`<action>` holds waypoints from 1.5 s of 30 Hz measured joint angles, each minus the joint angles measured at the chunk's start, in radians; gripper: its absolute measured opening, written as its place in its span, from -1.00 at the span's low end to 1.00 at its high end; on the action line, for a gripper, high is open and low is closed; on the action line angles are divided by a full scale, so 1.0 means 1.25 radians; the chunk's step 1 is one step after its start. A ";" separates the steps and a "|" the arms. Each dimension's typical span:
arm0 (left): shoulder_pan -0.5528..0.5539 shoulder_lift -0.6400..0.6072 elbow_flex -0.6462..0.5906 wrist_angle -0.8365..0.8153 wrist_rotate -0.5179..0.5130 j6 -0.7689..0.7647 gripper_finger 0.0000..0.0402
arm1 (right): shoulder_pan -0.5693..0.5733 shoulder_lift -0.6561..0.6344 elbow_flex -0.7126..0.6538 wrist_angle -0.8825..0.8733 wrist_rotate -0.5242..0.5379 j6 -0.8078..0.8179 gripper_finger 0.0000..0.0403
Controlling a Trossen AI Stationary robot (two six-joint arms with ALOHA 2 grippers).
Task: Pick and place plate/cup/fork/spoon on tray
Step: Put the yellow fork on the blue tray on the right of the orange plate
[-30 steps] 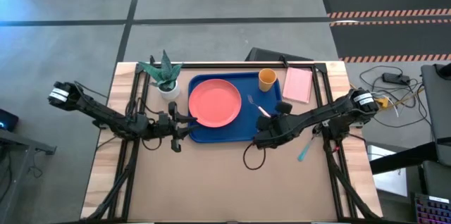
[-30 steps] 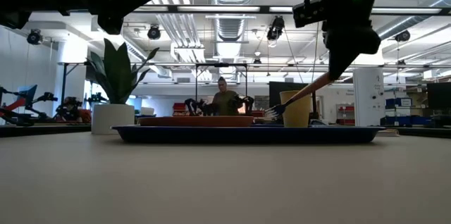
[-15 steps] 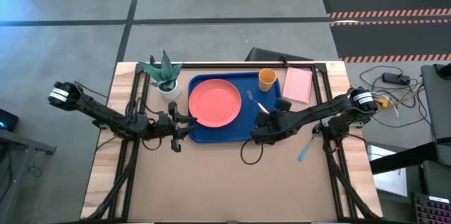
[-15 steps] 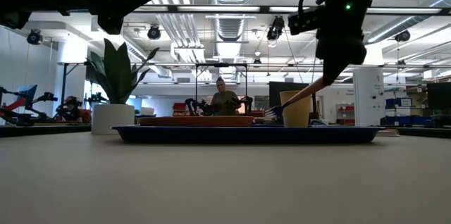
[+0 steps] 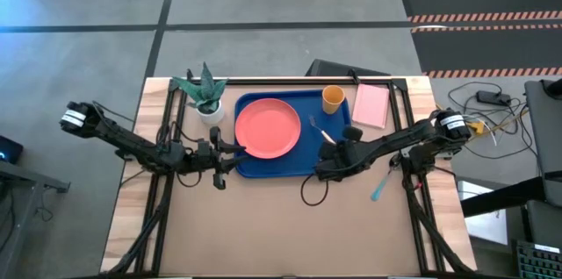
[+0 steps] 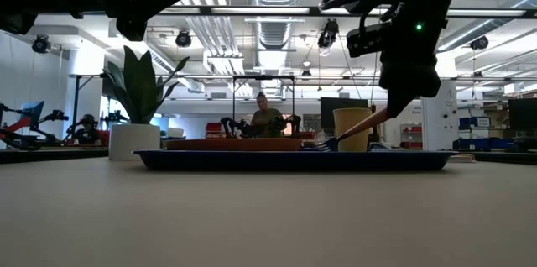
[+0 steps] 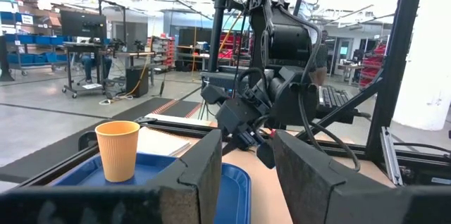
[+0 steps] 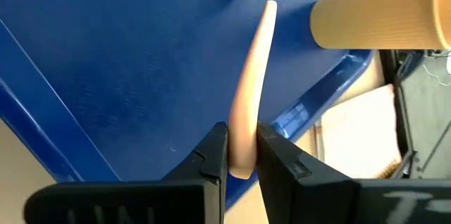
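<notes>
The blue tray (image 5: 299, 158) holds the coral-pink plate (image 5: 267, 127) and the upright orange-yellow cup (image 5: 333, 98). My right gripper (image 5: 331, 149) is over the tray's right half, near its front edge. It is shut on the fork (image 5: 318, 128), whose tines point toward the tray's far side, between the plate and the cup. In the low view the fork (image 6: 357, 128) slants down to tines level with the tray rim. The teal-handled spoon (image 5: 379, 184) lies on the table right of the tray. My left gripper (image 5: 234, 146) is open and empty at the tray's left edge, beside the plate. My right gripper pinches the fork's salmon-orange handle near its free end (image 8: 243, 150) between its two fingers (image 8: 215, 155). The fingers slant down from the table's near right side. The fork runs on lengthwise beyond them. It tilts tines-down over the tray floor; whether the tines touch it I cannot tell.
A white pot with a green plant (image 5: 204, 95) stands at the tray's far left corner. A pink pad (image 5: 371, 105) lies right of the cup. A bare wooden table stretch (image 5: 263, 226) lies in front of the tray. A person shows far behind the table (image 6: 267, 120).
My right gripper has gone down a little with the fork. The fork's tine end has dropped from above the tray rim to rim level. The fork slants less steeply now. The gripper stays shut on the handle.
</notes>
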State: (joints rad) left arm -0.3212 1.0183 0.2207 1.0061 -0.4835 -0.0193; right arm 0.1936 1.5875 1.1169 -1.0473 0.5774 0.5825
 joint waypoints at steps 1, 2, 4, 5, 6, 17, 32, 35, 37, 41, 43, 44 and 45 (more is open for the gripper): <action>0.000 0.000 0.000 0.000 0.000 0.000 -0.43 | 0.000 0.000 -0.007 0.011 0.000 -0.003 -0.79; 0.000 0.000 0.000 0.000 0.000 0.000 -0.43 | 0.000 0.000 -0.014 0.019 0.000 -0.006 -0.79; 0.000 0.000 0.000 0.000 0.000 0.000 -0.43 | 0.000 0.000 -0.025 0.035 0.000 -0.006 -0.79; 0.000 0.000 0.000 0.000 0.000 0.000 -0.43 | 0.000 0.000 -0.028 0.035 0.000 -0.006 -0.79; 0.000 0.000 0.000 0.000 0.000 0.000 -0.43 | 0.000 0.000 -0.030 0.035 0.000 -0.005 -0.79; 0.000 0.000 0.000 0.000 0.000 0.000 -0.43 | -0.002 0.000 -0.032 0.054 -0.001 0.000 -0.63; 0.000 0.000 0.000 0.000 0.000 0.000 -0.43 | -0.002 0.000 -0.028 0.111 -0.043 -0.004 -0.35; 0.000 0.000 0.000 0.000 0.000 0.000 -0.43 | -0.005 -0.001 -0.005 0.109 -0.072 -0.004 -0.36; 0.000 0.000 0.000 0.001 0.000 0.000 -0.43 | -0.017 -0.003 0.019 0.100 -0.117 0.002 -0.39; 0.000 0.000 0.000 0.001 0.000 0.000 -0.43 | -0.065 -0.004 0.064 0.101 -0.230 0.018 -0.58; 0.000 0.000 0.000 0.001 0.000 0.000 -0.43 | -0.085 -0.004 0.075 0.101 -0.261 0.015 -0.71; 0.000 0.000 0.000 0.001 0.000 0.000 -0.43 | -0.096 -0.004 0.077 0.100 -0.276 0.010 -0.77; 0.000 0.000 0.000 0.001 0.000 0.000 -0.43 | -0.106 -0.004 0.079 0.097 -0.288 0.003 -0.83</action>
State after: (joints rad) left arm -0.3214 1.0183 0.2207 1.0073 -0.4831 -0.0193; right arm 0.0608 1.5822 1.2151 -0.9263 0.2173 0.5864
